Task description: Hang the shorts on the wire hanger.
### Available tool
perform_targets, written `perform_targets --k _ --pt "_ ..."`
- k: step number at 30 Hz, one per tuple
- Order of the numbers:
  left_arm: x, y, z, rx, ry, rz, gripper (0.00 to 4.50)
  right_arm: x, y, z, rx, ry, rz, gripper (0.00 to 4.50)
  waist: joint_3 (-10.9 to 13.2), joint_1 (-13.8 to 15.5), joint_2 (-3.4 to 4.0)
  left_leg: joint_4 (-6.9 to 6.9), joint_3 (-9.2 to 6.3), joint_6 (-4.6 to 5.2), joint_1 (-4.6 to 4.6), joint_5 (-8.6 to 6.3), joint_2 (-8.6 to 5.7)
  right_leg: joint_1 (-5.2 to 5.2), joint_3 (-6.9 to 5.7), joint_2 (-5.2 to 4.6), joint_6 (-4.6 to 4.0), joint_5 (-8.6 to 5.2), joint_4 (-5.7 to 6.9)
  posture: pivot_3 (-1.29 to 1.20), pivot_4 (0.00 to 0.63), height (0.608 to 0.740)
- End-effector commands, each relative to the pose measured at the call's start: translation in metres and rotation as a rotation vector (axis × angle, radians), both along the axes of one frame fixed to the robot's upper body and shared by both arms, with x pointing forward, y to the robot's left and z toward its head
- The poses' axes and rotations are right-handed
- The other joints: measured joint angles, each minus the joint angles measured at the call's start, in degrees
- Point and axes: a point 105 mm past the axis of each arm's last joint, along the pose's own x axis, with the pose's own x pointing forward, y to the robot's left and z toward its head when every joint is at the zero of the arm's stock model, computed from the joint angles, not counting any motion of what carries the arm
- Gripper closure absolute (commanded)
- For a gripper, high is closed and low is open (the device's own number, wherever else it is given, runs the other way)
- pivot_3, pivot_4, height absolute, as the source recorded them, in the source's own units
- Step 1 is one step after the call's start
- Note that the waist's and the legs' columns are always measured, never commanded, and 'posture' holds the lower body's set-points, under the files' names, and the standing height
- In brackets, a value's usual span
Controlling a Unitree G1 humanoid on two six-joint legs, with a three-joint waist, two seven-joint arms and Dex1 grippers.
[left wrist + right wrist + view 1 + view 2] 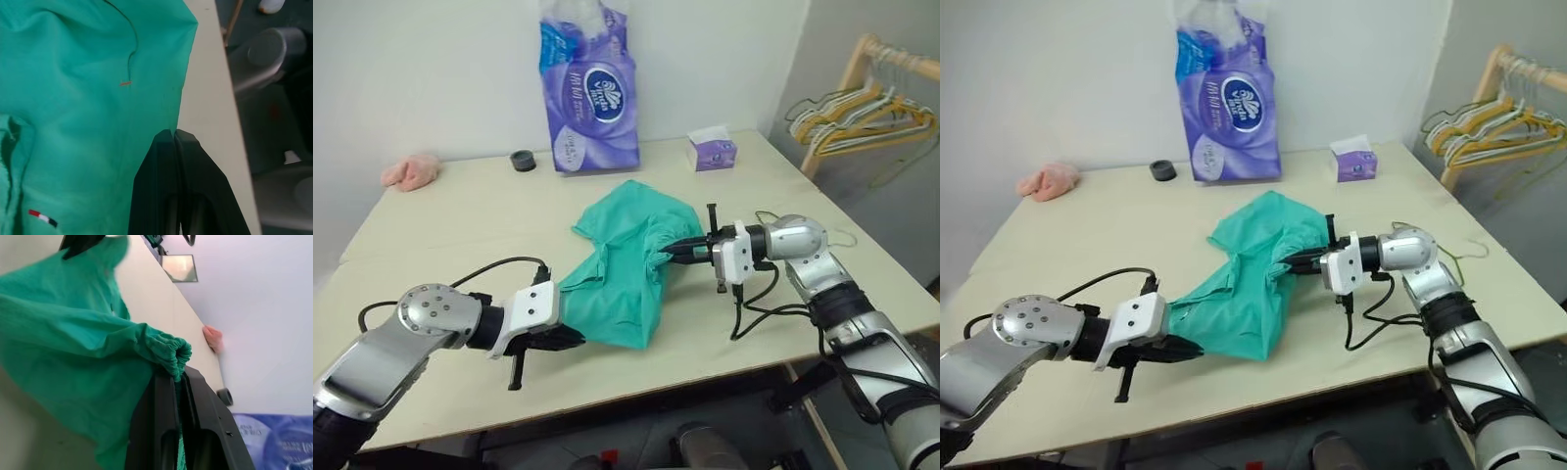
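Now both grippers clamped on shorts (pixel 626 259).

Soft, even light fills the room, bright on the pale table (pixel 460 211) and white wall, with no harsh glare. Faint shadows lie under the shorts (pixel 626 264) and beneath both arms. In the wrist views the near black fingers (pixel 171 196) look fairly sharp, and the purple tissue pack (pixel 274 440) is out of focus.
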Motion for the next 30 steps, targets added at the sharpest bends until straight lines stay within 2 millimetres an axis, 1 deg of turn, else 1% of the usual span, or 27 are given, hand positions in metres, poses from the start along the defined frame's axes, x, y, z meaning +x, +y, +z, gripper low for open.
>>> perform_targets --k 1,2,4,6,8,9,10,12,15,18,21,25,29,30 --pt "-0.021 0.000 0.003 -0.001 0.062 -0.083 4.48 -0.030 -0.021 -0.033 -0.209 0.124 0.050 4.50 0.01 0.96 0.02 0.00 0.02 -0.01 -0.01 0.00 -0.03 0.00 0.02 -0.05 -0.02 -0.01 -0.02 -0.21 0.016 0.740" --pt "-0.026 0.001 0.000 0.006 0.077 -0.096 4.48 -0.036 -0.028 -0.041 -0.261 0.154 0.048 4.50 0.03 1.33 0.04 0.02 0.06 -0.01 0.01 -0.01 -0.05 0.01 0.05 -0.07 -0.03 -0.02 -0.02 -0.21 0.015 0.740" --pt "-0.030 0.006 -0.006 0.034 0.094 -0.108 4.48 -0.038 -0.043 -0.052 -0.354 0.192 0.013 4.50 0.05 1.47 0.07 0.05 0.11 -0.02 0.01 -0.01 -0.10 0.02 0.09 -0.12 -0.04 -0.02 0.00 -0.21 0.014 0.740" --pt "-0.036 0.012 -0.013 0.056 0.126 -0.112 4.48 -0.040 -0.063 -0.063 -0.476 0.233 -0.023 4.50 0.04 1.45 0.07 0.07 0.20 0.00 0.09 0.00 -0.10 0.06 0.16 -0.10 -0.15 -0.06 0.01 -0.21 0.014 0.740" --pt "-0.041 0.016 -0.018 0.067 0.146 -0.118 4.48 -0.042 -0.075 -0.069 -0.551 0.252 -0.037 4.50 0.04 1.41 0.03 -0.04 0.26 0.00 0.49 0.00 -0.07 0.37 0.18 -0.07 -0.37 -0.19 0.00 -0.21 0.014 0.740" --pt "-0.043 0.015 -0.021 0.066 0.149 -0.119 4.48 -0.041 -0.074 -0.068 -0.544 0.255 -0.045 4.50 0.02 1.41 -0.01 -0.10 0.26 -0.01 0.72 -0.01 -0.06 0.62 0.15 -0.07 -0.53 -0.32 0.00 -0.21 0.014 0.740" --pt "-0.043 0.015 -0.022 0.066 0.148 -0.122 4.48 -0.039 -0.074 -0.067 -0.541 0.253 -0.054 4.50 0.01 1.39 -0.04 -0.19 0.25 -0.01 0.82 -0.02 -0.06 0.69 0.14 -0.07 -0.51 -0.41 -0.01 -0.22 0.012 0.740" --pt "-0.039 0.015 -0.025 0.082 0.122 -0.121 4.48 -0.033 -0.076 -0.067 -0.560 0.231 -0.074 4.50 0.01 1.35 -0.04 -0.30 0.23 -0.01 0.85 -0.02 0.02 0.67 0.13 0.02 -0.53 -0.42 -0.01 -0.22 0.012 0.740" --pt "-0.036 0.012 -0.023 0.072 0.113 -0.122 4.48 -0.029 -0.075 -0.064 -0.537 0.227 -0.092 4.50 0.02 1.29 -0.04 -0.35 0.19 -0.01 0.85 -0.01 0.06 0.65 0.11 0.09 -0.55 -0.41 0.01 -0.22 0.012 0.740" --pt "-0.038 0.004 -0.018 0.038 0.123 -0.133 4.48 -0.033 -0.071 -0.059 -0.499 0.264 -0.090 4.50 0.02 1.23 -0.04 -0.34 0.20 -0.01 0.85 -0.01 0.07 0.66 0.12 0.09 -0.60 -0.38 0.01 -0.23 0.009 0.740" --pt "-0.045 -0.003 -0.017 0.015 0.154 -0.152 4.48 -0.041 -0.065 -0.061 -0.477 0.289 -0.081 4.50 0.02 1.22 -0.04 -0.34 0.17 -0.01 0.84 -0.02 0.07 0.66 0.10 0.09 -0.60 -0.38 0.01 -0.23 0.010 0.740" --pt "-0.057 -0.007 -0.021 0.020 0.192 -0.188 4.48 -0.048 -0.069 -0.067 -0.517 0.309 -0.079 4.50 0.02 1.23 -0.04 -0.34 0.17 -0.02 0.84 -0.02 0.07 0.66 0.10 0.09 -0.57 -0.40 0.00 -0.23 0.011 0.740" --pt "-0.062 -0.009 -0.022 0.013 0.225 -0.183 4.48 -0.048 -0.069 -0.065 -0.507 0.305 -0.086 4.50 0.03 1.22 -0.04 -0.34 0.17 -0.02 0.84 -0.02 0.07 0.66 0.09 0.09 -0.52 -0.42 0.00 -0.23 0.012 0.740" --pt "-0.062 -0.009 -0.022 0.013 0.232 -0.181 4.49 -0.048 -0.069 -0.065 -0.510 0.303 -0.085 4.23 0.03 1.22 -0.05 -0.34 0.17 -0.02 0.85 -0.02 0.07 0.66 0.09 0.09 -0.52 -0.43 0.01 -0.24 0.014 0.740"
